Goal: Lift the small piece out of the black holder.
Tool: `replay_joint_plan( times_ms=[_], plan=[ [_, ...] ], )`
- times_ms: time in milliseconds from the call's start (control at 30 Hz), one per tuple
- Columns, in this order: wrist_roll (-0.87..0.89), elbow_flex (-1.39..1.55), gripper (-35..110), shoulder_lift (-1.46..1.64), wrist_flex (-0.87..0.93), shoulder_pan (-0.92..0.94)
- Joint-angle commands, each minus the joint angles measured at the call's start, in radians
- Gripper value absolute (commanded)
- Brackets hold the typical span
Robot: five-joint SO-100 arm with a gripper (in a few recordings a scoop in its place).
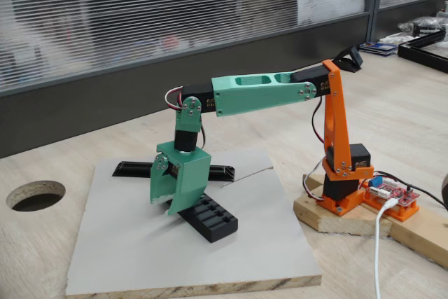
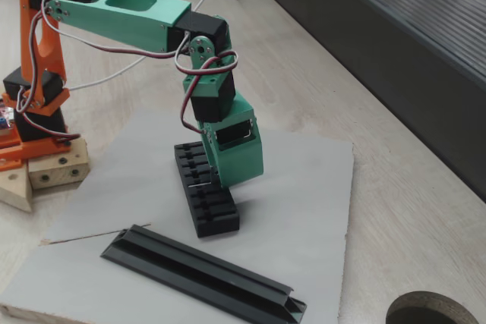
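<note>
Looking down over the grey board (image 2: 304, 187), I have the gripper (image 2: 220, 180) hanging straight down onto the black holder (image 2: 206, 201), and the whole next move turns on how the small piece (image 2: 200, 184) sits against the fingertips. In a fixed view the holder runs lengthwise away from the arm's base (image 2: 30, 123), its slots crossing it, and the gripper covers the middle stretch. Just at the left edge of the green gripper body I can make out a thin pale sliver across a slot; I take that to be the small piece, lying crosswise to the holder's long axis and touching or just beside the fingertips. It is too small for me to say whether it is between the fingers or only next to them.

From the other side, the gripper (image 1: 170, 204) shows a pale fingertip at the left and the broad green finger at the right with a small dark gap between them, low over the middle of the holder (image 1: 210, 218). I read the jaws as slightly apart, but I cannot tell whether they pinch the piece.

My judgement: the piece has not left its slot, so the lift is not done. A straight pull upward, along the slot walls, looks right; any sideways drift could jam the thin plate or drag the holder across the board. The long black rail (image 2: 205, 275) lies well apart nearer that camera and should not interfere.
</note>
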Motion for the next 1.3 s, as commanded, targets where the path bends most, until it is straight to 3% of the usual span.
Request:
replay_joint_plan(
  times_ms=[0, 167, 500, 700, 1267],
  plan=[
    [0.012, -0.023, 31, 0.114, 0.035, -0.018],
    [0.011, -0.026, 31, 0.12, 0.135, -0.017],
    [0.008, -0.029, 31, 0.043, 0.126, -0.012],
    [0.008, -0.107, 31, 0.02, 0.126, 0.092],
    [0.009, -0.169, 31, -0.051, 0.144, 0.081]
  ],
)
